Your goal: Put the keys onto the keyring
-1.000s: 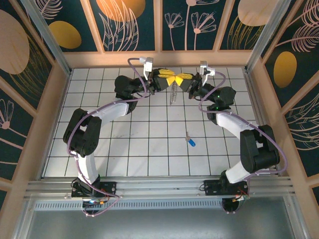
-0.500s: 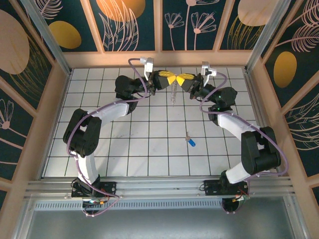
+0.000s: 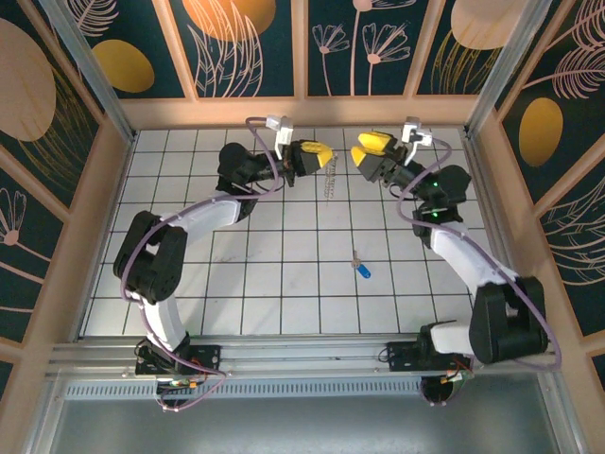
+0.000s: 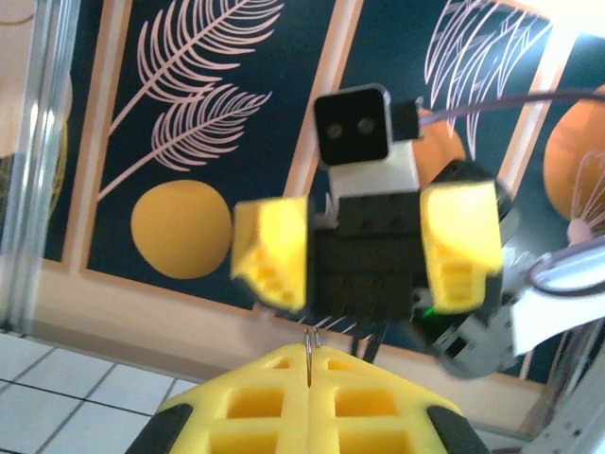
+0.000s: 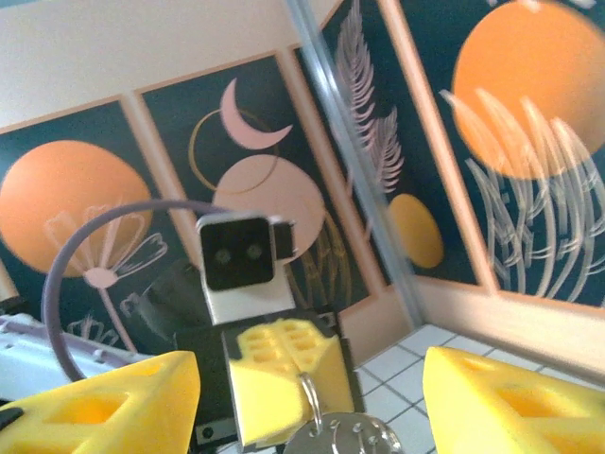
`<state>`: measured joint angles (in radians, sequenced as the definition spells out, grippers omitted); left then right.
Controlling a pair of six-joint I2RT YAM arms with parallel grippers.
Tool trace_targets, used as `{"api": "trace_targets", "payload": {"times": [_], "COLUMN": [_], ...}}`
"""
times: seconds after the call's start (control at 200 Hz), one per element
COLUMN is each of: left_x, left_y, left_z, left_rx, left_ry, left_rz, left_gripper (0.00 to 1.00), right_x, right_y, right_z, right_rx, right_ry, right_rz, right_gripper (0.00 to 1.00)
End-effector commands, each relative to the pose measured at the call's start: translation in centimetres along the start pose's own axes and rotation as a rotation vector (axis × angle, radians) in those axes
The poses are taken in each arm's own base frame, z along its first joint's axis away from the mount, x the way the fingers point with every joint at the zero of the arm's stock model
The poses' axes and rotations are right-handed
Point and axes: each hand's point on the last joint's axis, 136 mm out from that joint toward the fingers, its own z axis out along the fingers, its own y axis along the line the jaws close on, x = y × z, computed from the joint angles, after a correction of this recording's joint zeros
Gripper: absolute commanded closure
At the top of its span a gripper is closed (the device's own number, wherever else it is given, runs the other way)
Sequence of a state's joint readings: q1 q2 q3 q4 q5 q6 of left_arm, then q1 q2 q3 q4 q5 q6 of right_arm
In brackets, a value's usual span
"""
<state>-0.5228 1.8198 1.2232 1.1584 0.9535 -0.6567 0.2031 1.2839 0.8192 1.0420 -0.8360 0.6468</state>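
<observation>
— Up at the far end of the tiled table [image 3: 236, 284], what is the left gripper [image 3: 326, 154] doing?

— Its yellow fingers are pressed together on the keyring [image 3: 328, 180]. From the top camera, the silvery, bumpy loop hangs down from the fingertips, close to the back wall.

— Does the left wrist camera agree?

— Yes. There the left gripper [image 4: 309, 374] shows its two yellow pads meeting with no gap. A thin wire loop of the keyring [image 4: 310, 339] pokes up from the seam between them.

— And the right gripper [image 3: 365, 149]?

— Released. It faces the left one, near it but not touching, with its jaws spread and nothing between them. In the left wrist view the right gripper [image 4: 364, 248] is seen head-on, one yellow finger on each side of its black body.

— What does the right wrist camera give?

— The right gripper [image 5: 307, 402] has a yellow finger at each lower corner of the picture. Between them, further off, the left gripper [image 5: 295, 364] clamps the keyring [image 5: 345, 437], whose silvery part sits at the bottom edge.

— Where is the key [image 3: 360, 266]?

— Flat on the tiles, well apart from both grippers and nearer the arm bases, with its blue head toward the near edge. It is not on the keyring.
</observation>
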Motion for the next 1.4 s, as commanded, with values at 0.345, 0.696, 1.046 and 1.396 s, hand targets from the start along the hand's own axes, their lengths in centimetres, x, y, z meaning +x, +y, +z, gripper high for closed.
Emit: {"api": "trace_targets", "payload": {"times": [0.345,0.696,1.046,1.396], "left_x": [-1.8,-1.8,-0.7,0.9], "left_y": [-3.2,-4.1,-4.9,-4.4], "left_z": [-1.7,-1.7,-1.7,-1.3], "left_rx": [-0.063,-0.056,-0.066,-0.05], "left_ry": [-0.032,-0.044,0.015,0.147], "left_rz": [0.485,0.514,0.574,0.559], "left_gripper": [1.0,1.0,1.0,1.0], "right_x": [4.5,9.9,14.2,11.0], "right_y": [-5.8,-10.1,-11.8,-8.1], "right_z": [-5.7,-9.8,-12.7,-7.6], "right_rx": [0.491,0.769,0.898,0.582], "right_ry": [0.102,0.215,0.291,0.284], "right_rz": [0.115,0.247,0.335,0.234], "right_gripper": [0.31,0.31,0.31,0.34]}}
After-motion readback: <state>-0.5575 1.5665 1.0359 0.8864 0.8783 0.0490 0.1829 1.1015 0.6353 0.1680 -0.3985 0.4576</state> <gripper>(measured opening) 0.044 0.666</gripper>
